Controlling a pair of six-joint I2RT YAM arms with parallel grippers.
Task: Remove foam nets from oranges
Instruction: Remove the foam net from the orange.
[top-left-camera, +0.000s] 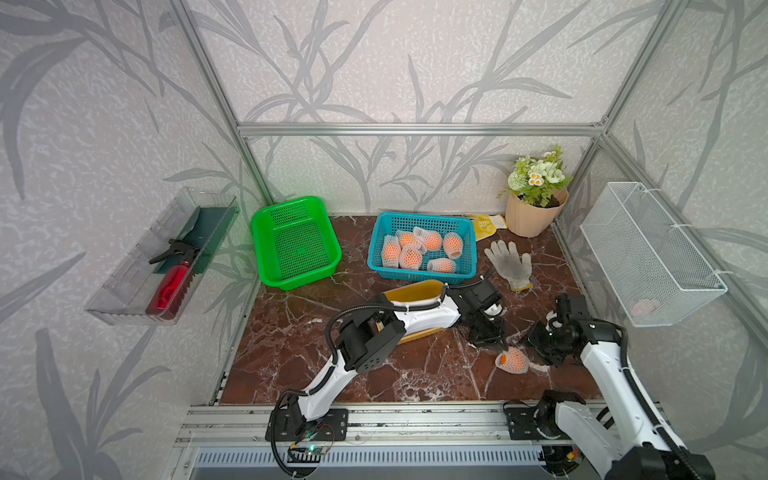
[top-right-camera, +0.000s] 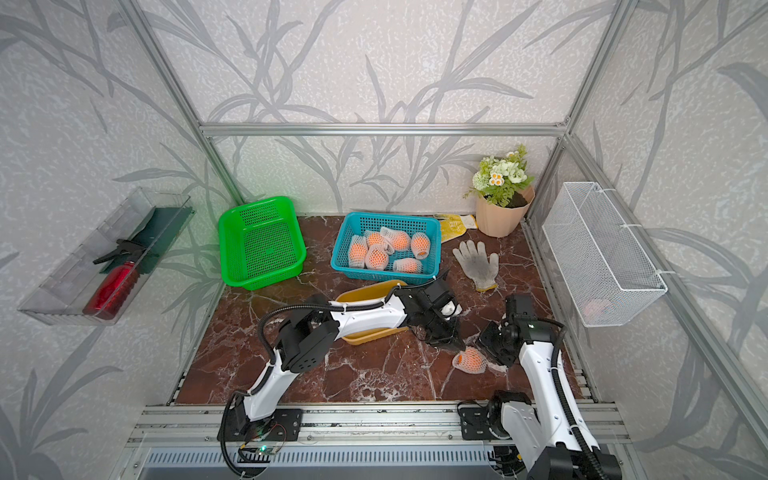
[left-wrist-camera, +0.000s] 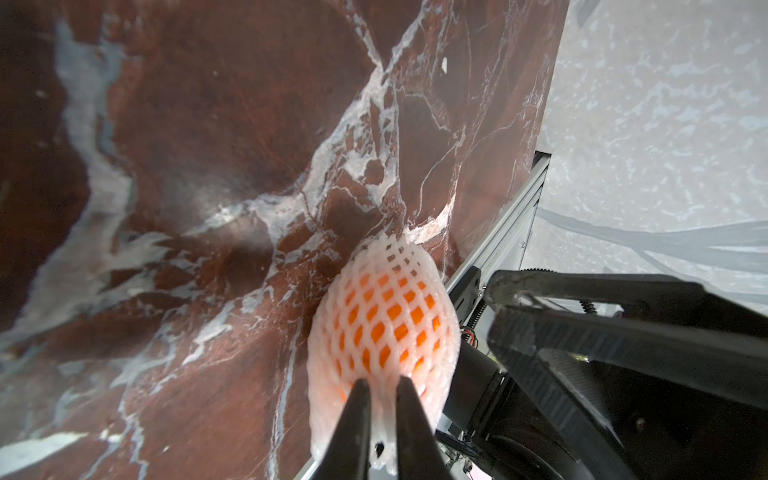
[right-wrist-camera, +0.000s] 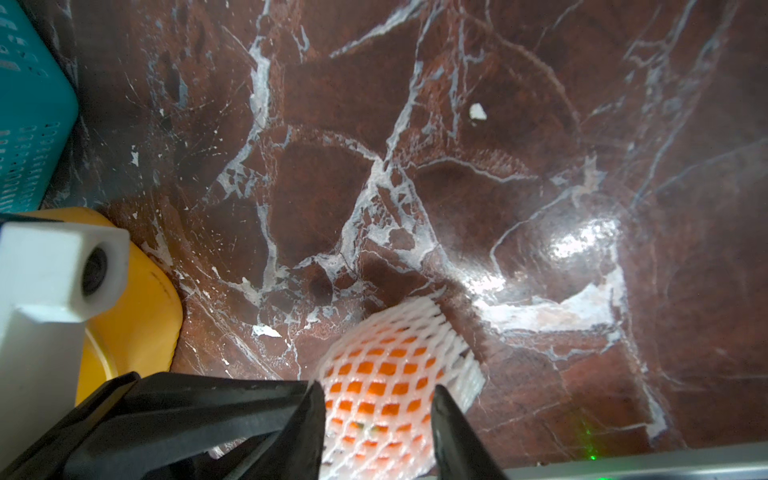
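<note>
One orange (top-left-camera: 515, 362) (top-right-camera: 471, 360) lies in its white foam net (left-wrist-camera: 386, 291) on the marble table, near the front right. My left gripper (left-wrist-camera: 382, 384) (top-left-camera: 496, 345) is shut on a pinched fold at the net's end. My right gripper (right-wrist-camera: 378, 390) (top-left-camera: 536, 353) comes from the opposite side, its jaws part open astride the netted orange (right-wrist-camera: 374, 370). Several more oranges in foam nets (top-left-camera: 419, 251) (top-right-camera: 384, 249) fill the blue basket (top-left-camera: 419, 217) at the back.
An empty green basket (top-left-camera: 286, 203) stands at the back left. A yellow tray (top-left-camera: 415, 291) lies under my left arm. A white glove (top-left-camera: 509, 259) and a flower pot (top-left-camera: 534, 218) are at the back right. A white wire basket (top-left-camera: 648, 249) hangs on the right wall.
</note>
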